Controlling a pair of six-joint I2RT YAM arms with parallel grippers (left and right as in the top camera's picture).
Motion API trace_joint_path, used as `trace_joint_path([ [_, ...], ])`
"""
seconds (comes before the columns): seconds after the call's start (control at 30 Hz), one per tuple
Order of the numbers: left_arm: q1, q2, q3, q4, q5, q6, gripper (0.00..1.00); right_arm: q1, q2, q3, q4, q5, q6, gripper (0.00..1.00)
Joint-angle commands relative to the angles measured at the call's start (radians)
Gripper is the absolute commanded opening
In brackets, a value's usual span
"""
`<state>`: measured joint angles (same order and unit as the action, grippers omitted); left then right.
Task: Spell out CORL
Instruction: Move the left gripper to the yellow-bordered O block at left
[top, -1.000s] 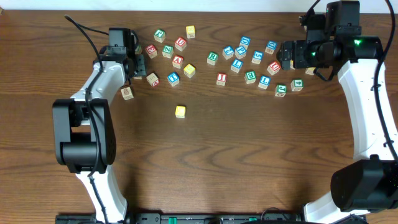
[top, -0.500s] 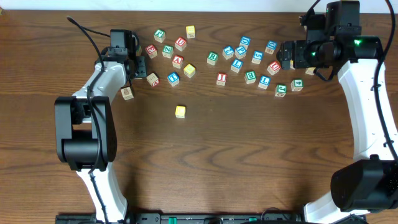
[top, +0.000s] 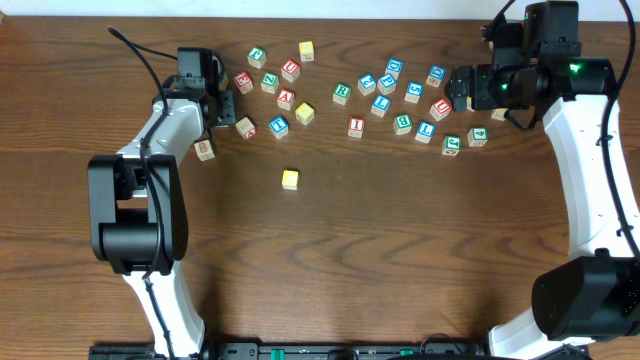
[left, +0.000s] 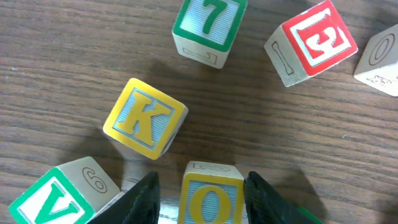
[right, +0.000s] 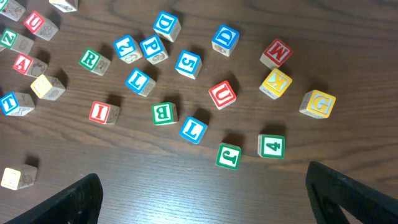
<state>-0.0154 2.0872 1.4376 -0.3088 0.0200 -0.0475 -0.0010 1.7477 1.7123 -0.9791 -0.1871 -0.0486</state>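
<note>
- Overhead: the left gripper (top: 224, 105) sits low among the left-hand cluster of letter blocks. The right gripper (top: 455, 88) is at the edge of the right-hand cluster. A lone yellow block (top: 290, 179) lies apart from both clusters on the table (top: 400, 250), and its letter is too small to read.
- Left wrist: the two fingers (left: 146, 198) straddle the yellow O block (left: 211, 199). They stand a little wider than the block, with a gap showing on one side, so it is not clamped. A yellow K block (left: 145, 118) lies just beyond it. A green V block (left: 56, 194) is near the picture's lower left, and a green 7 block (left: 209, 22) lies farther off.
- Right wrist: the jaws are spread wide with only bare wood between them. The green R block (right: 93, 60) and two blue L blocks (right: 140, 81) (right: 194, 129) lie ahead in the scatter, apart from one another.
</note>
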Motion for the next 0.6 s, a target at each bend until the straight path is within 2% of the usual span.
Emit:
trace_joint_path([
  [0.0, -0.013, 0.017, -0.013, 0.003, -0.001, 0.01, 0.44, 0.016, -0.004, 0.021, -0.002, -0.006, -0.012, 0.99],
  [0.57, -0.021, 0.017, -0.015, 0.016, -0.006, 0.01, 0.43, 0.016, -0.004, 0.021, -0.002, -0.006, -0.012, 0.99],
])
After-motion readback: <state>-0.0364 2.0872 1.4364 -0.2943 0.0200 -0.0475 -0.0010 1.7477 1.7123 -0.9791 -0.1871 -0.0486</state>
